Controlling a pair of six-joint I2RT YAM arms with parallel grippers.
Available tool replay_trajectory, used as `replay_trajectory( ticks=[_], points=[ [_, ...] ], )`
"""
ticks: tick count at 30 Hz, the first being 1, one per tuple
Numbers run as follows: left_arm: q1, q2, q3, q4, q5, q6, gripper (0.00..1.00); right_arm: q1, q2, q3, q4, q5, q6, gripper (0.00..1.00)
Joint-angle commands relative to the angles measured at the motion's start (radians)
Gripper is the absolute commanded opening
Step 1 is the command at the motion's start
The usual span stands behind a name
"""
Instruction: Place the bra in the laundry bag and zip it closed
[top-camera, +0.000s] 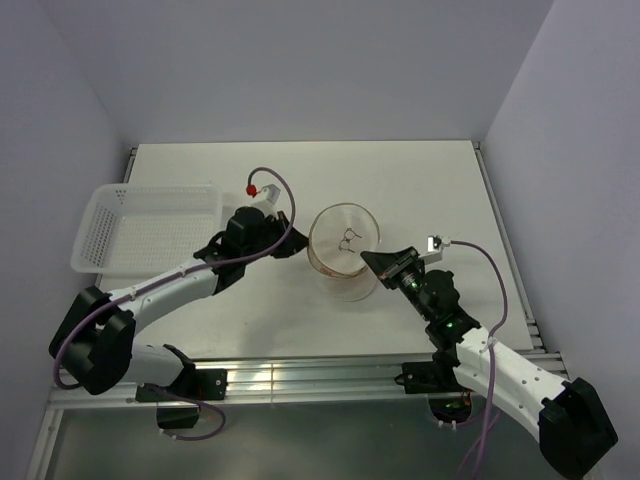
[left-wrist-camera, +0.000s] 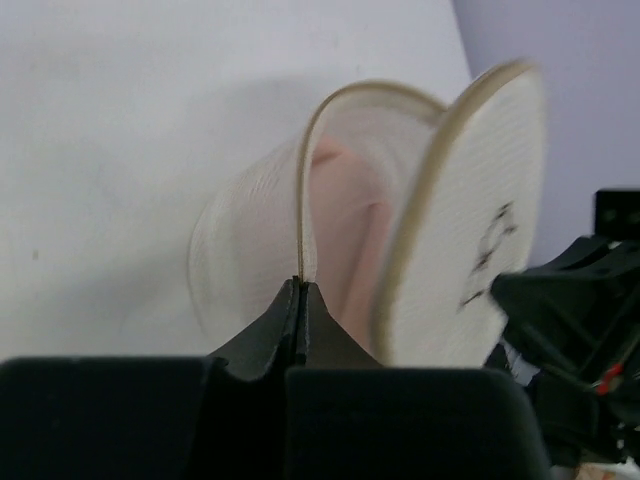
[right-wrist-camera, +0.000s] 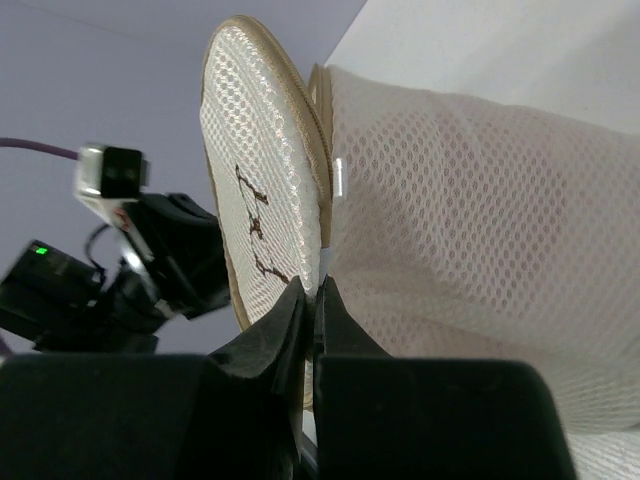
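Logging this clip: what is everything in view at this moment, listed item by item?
laundry bag: one, white mesh with a beige rim, mid-table between the two grippers, lid ajar, dark mark on the lid face
bra: one, pale pink, inside the laundry bag, seen through the gap in the left wrist view
basket: one, white perforated plastic, rectangular, at the table's left edge, nothing visible in it
table: one, white, under everything
left gripper: one, black, shut on the rim of the bag's body, on the bag's left side
right gripper: one, black, shut on the bag's edge by the lid, on its right side
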Motion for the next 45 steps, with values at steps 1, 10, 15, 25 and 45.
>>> replay_trajectory(
  ticks=[1, 10, 15, 25, 45],
  points=[
    [0.026, 0.010, 0.164, -0.003, -0.038, 0.076, 0.00, 0.012, -0.018, 0.007, 0.005, 0.061, -0.002, 0.00],
    [0.046, 0.050, 0.216, -0.092, -0.020, 0.077, 0.25, 0.124, 0.005, 0.027, -0.050, 0.277, 0.054, 0.00],
    [0.046, -0.037, 0.114, -0.111, -0.032, 0.055, 0.60, 0.124, 0.068, 0.020, 0.023, 0.266, 0.085, 0.00],
    [-0.245, -0.289, 0.025, -0.241, -0.202, -0.064, 0.38, 0.126, 0.114, 0.094, 0.004, 0.317, 0.104, 0.00],
    [-0.503, 0.166, 0.234, -0.083, -0.457, 0.018, 0.52, 0.126, 0.074, 0.068, -0.035, 0.308, 0.095, 0.00]
  ],
)
